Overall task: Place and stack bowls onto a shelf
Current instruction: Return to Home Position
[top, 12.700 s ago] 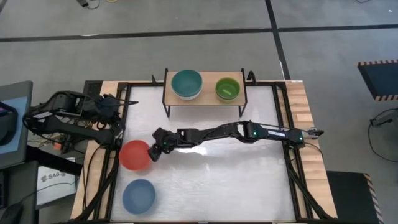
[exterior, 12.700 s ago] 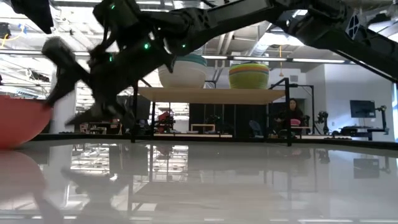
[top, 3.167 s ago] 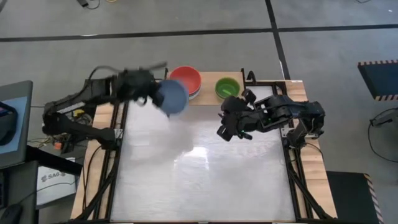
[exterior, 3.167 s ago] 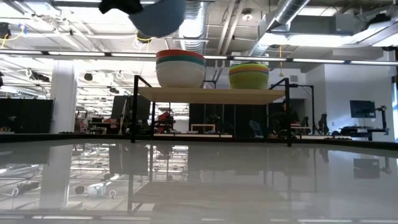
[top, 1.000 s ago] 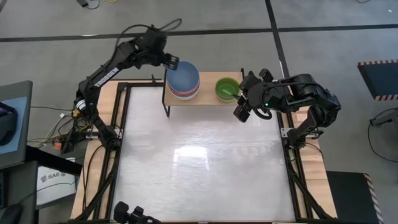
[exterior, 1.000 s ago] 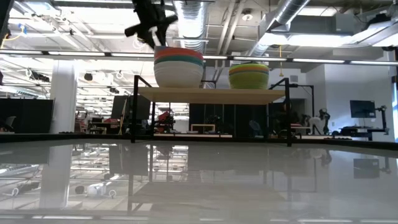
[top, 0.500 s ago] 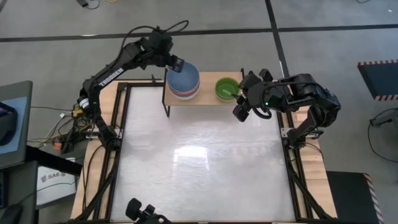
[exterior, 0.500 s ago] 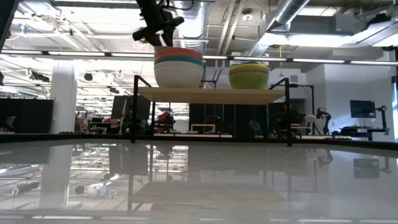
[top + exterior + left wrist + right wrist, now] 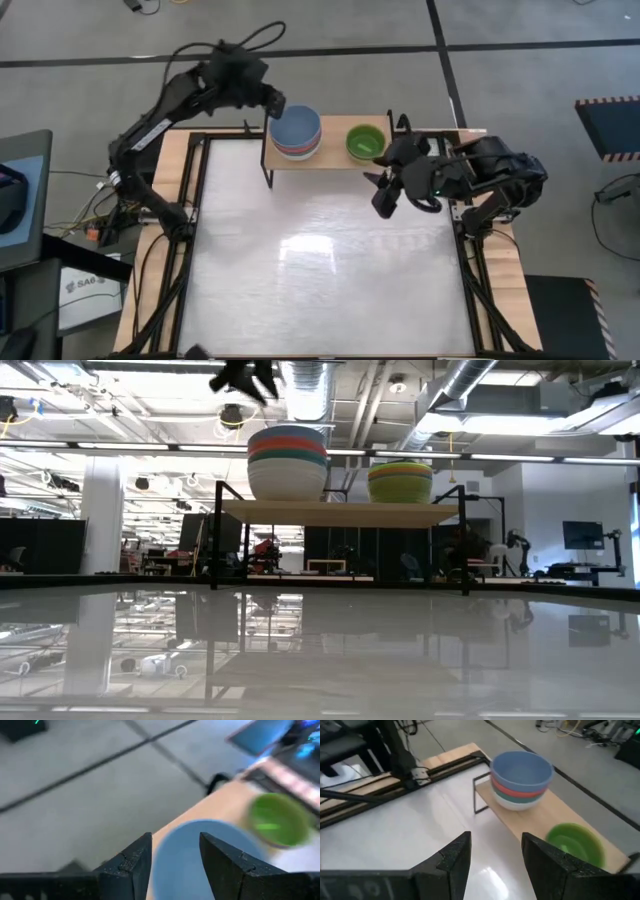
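Note:
Two stacks of bowls stand on the shelf [image 9: 335, 157] at the table's far edge. The left stack [image 9: 288, 460] has a blue bowl [image 9: 295, 130] on top, with red, teal and cream ones under it. The right stack [image 9: 400, 480] is topped by a green bowl [image 9: 365, 141]. My left gripper [image 9: 272, 103] hovers open above and to the far left of the blue bowl [image 9: 200, 855], holding nothing. My right gripper [image 9: 383, 195] hangs open over the table, just near of the shelf's right end, also with nothing in it.
The white tabletop [image 9: 320, 260] lies in front of the shelf, framed by black rails [image 9: 195, 230] and wooden side strips. The shelf stands on thin black legs [image 9: 214, 540]. Beyond the table is grey floor and an open room.
My left gripper has risen and moved right and toward the far edge; the blue bowl, earlier on the table, is now on top of the left stack. My right gripper has shifted right and toward the far edge, closer to the shelf, and rolled.

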Action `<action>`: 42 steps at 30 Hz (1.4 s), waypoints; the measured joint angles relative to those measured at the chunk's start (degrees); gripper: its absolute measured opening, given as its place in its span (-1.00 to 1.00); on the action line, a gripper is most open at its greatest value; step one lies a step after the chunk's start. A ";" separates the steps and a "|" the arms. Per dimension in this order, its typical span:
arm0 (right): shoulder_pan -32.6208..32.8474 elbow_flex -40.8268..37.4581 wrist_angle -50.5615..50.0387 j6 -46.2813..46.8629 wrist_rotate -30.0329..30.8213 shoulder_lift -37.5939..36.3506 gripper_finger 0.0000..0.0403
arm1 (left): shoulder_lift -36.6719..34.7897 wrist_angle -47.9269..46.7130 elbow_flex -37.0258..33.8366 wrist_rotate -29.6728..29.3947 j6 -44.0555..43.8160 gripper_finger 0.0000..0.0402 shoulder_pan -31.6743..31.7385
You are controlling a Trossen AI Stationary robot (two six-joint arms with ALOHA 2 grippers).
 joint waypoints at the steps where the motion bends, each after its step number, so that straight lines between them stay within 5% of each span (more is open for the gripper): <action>1: 0.08 -0.02 0.78 -0.41 -0.29 0.16 -0.01 | -1.18 0.55 0.01 0.15 0.59 -0.26 -1.01; 8: -0.64 -4.95 4.55 -4.34 -2.62 0.03 -0.14 | -11.79 13.33 -6.14 -4.57 4.74 -0.26 -11.87; 13: -1.65 -16.64 12.30 -2.39 -4.96 -2.36 -0.34 | -24.54 30.35 -30.83 -5.68 3.83 -0.26 -20.23; 18: -1.65 -30.58 33.15 -6.66 -16.17 -6.88 -0.56 | -38.93 51.57 -56.72 -3.45 0.41 -0.26 -27.04; 21: -2.22 -37.78 43.86 -10.40 -22.66 -9.70 -0.69 | -44.27 58.26 -65.30 -0.82 -0.64 -0.26 -30.94; 32: -6.39 -61.80 65.00 -16.86 -28.97 -27.92 -0.90 | -48.76 53.97 -72.69 -7.45 0.52 -0.26 -43.51; 38: -4.89 -75.33 74.85 -17.60 -30.69 -39.33 -0.80 | -48.90 55.30 -76.32 -10.62 -1.21 -0.35 -45.25; 42: -6.20 -79.81 74.41 -17.95 -28.61 -44.27 -0.87 | -48.92 55.66 -76.38 -12.08 5.77 -0.52 -44.87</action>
